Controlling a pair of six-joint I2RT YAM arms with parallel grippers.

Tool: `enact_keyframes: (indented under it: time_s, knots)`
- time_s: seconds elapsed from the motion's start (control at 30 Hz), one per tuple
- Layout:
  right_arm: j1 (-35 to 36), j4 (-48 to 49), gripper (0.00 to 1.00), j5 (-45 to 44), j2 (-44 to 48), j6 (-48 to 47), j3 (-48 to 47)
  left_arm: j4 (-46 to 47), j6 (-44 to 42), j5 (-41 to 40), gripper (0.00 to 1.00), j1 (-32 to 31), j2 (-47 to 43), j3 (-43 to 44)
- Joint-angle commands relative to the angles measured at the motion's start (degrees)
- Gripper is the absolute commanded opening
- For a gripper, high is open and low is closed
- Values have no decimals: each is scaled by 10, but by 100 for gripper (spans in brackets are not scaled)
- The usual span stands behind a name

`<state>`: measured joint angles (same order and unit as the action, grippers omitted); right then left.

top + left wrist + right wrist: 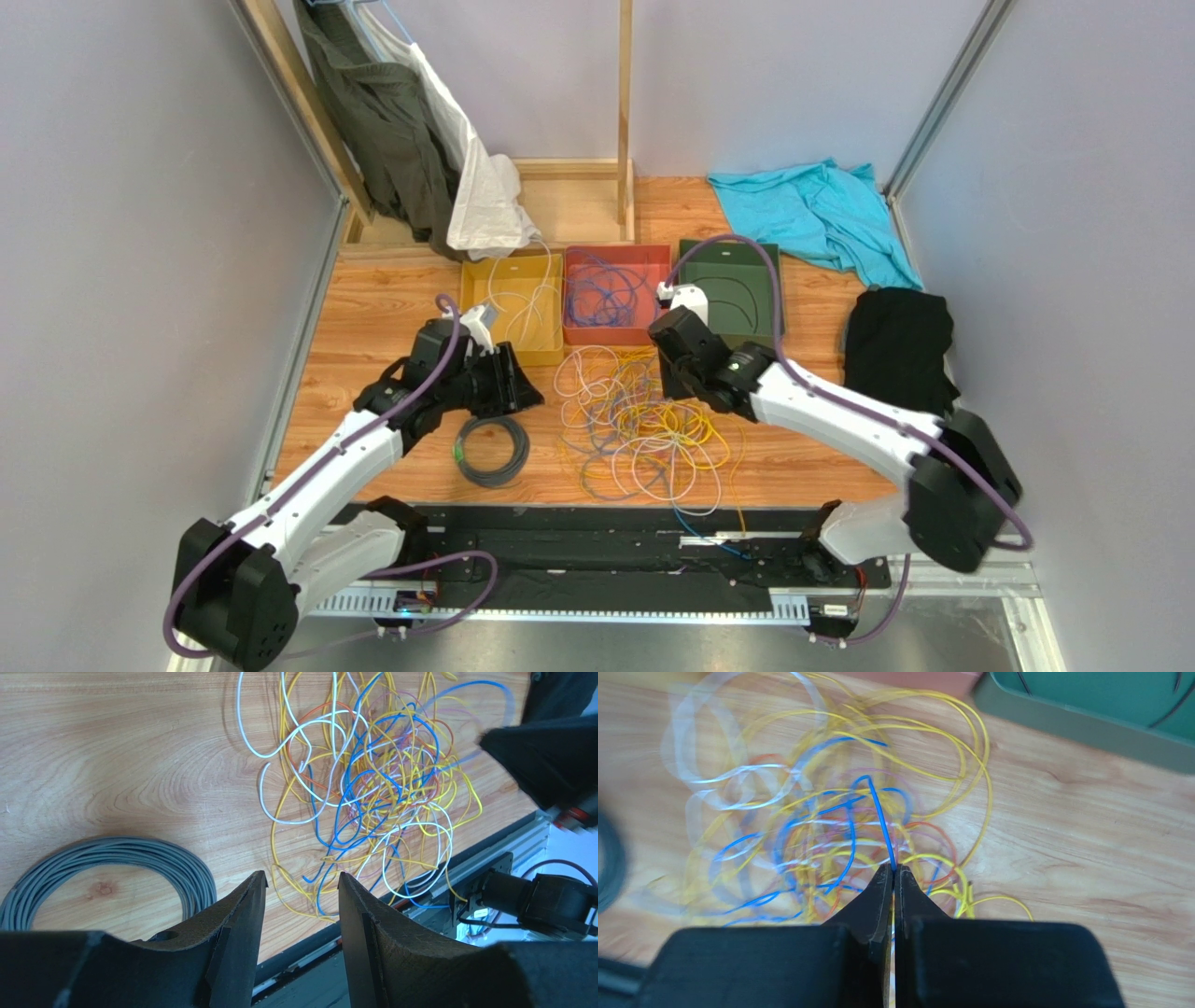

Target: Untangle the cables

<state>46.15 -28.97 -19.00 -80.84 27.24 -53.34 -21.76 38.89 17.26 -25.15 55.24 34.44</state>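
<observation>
A tangle of thin yellow, blue, white and red cables point(643, 427) lies on the wooden table in front of three trays. My right gripper point(893, 870) is shut on a blue cable point(878, 812) that rises out of the tangle point(822, 833); in the top view this gripper point(678, 353) hangs over the tangle's far right part. My left gripper point(302, 882) is open and empty, above the table to the left of the tangle point(372, 784); in the top view it point(516, 381) sits beside the pile's left edge.
A coiled grey cable point(491, 450) lies by the left gripper, also in the left wrist view point(105, 868). Yellow point(514, 297), red point(615, 290) and green point(732, 287) trays stand behind the tangle. A black cloth point(898, 347) and a teal cloth point(821, 210) lie at right. The table's black front rail point(603, 539) runs close below.
</observation>
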Motion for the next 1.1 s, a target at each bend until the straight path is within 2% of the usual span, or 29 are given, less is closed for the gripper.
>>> enact_keyframes:
  time_s: [0.0,0.13,0.37,0.5,0.57,0.63,0.67,0.7,0.73,0.77,0.8,0.93,1.0,1.03,1.07]
  knots:
    - [83,-27,0,-50,147,-55,-85,1,-5,-1,51,-3,-25,14]
    - [154,-84,0,-115,212,-97,-187,-7,-22,-14,51,-3,-17,38]
    - [277,-150,0,-188,226,-129,-350,8,-20,-13,53,-3,-44,60]
    - [311,-158,0,-207,219,-136,-418,10,-21,-6,56,-3,-62,68]
    - [315,-159,0,-205,215,-136,-448,36,-17,24,59,-3,-70,65]
    - [314,-153,0,-203,212,-137,-461,128,2,84,60,-6,-80,47]
    - [315,-150,0,-205,210,-137,-466,171,9,97,62,-13,-94,37]
    - [314,-150,0,-204,206,-136,-470,256,10,96,64,-41,-106,18]
    - [314,-150,0,-202,205,-134,-474,292,2,62,67,-59,-121,8]
    - [315,-154,0,-199,202,-130,-482,322,-11,41,75,-77,-148,-1]
    - [314,-158,0,-196,198,-125,-485,355,-49,27,77,-106,-156,-7]
    - [314,-173,0,-183,186,-103,-514,346,-152,16,77,-144,-137,14]
    - [315,-182,0,-169,175,-94,-543,381,-196,-8,80,-181,-137,0]
    - [314,-194,0,-165,170,-88,-554,394,-203,-10,99,-189,-130,-3]
    - [314,-200,0,-160,159,-86,-564,404,-205,-10,99,-196,-124,-5]
